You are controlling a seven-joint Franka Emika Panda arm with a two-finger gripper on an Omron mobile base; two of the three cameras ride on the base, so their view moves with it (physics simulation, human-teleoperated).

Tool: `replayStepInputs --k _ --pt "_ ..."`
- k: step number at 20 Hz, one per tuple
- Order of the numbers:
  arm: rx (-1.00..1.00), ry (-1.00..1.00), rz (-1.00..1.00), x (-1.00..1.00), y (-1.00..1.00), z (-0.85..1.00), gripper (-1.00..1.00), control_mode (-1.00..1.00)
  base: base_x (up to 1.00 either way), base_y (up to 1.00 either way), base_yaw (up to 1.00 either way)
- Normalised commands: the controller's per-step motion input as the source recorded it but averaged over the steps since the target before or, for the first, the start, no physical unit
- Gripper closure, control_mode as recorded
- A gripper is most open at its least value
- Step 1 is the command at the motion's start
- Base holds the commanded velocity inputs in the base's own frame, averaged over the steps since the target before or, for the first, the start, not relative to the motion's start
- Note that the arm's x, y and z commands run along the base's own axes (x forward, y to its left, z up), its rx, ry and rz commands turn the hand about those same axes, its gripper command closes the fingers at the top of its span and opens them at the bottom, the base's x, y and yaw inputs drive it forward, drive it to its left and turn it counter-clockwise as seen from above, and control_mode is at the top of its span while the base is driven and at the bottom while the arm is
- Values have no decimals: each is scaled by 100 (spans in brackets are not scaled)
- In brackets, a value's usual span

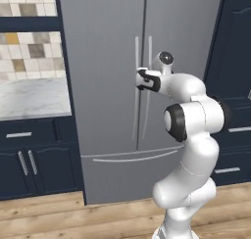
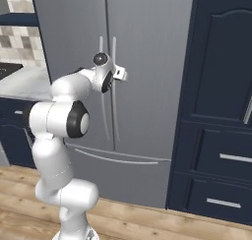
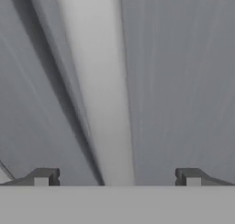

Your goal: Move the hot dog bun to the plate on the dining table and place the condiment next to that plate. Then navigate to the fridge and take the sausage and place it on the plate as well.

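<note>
The fridge (image 1: 108, 86) has a smooth grey face with a brushed-metal look, matt rather than mirror-bright, and its long handle (image 3: 98, 90) looks like paler satin metal. The arm (image 1: 193, 135) is glossy white plastic with dark matt joints. The cabinets (image 2: 221, 111) are smooth navy painted panels with metal pulls. The countertop (image 1: 29, 98) is polished grey-veined marble, the wall behind it glazed tile (image 1: 29, 52). The floor (image 1: 49, 218) is light wood planking.

The fridge (image 1: 108, 86) top is cut off; its handle (image 3: 98, 94) looks blurred.
</note>
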Motion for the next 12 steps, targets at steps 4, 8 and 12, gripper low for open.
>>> replayStepInputs --k 4,8,12 --pt "0 0 0 51 0 -16 -100 -100 0 0 0" --pt "0 0 0 51 0 -18 100 -100 0 0 0" --pt "0 0 0 45 0 -16 100 -100 0 0 0"
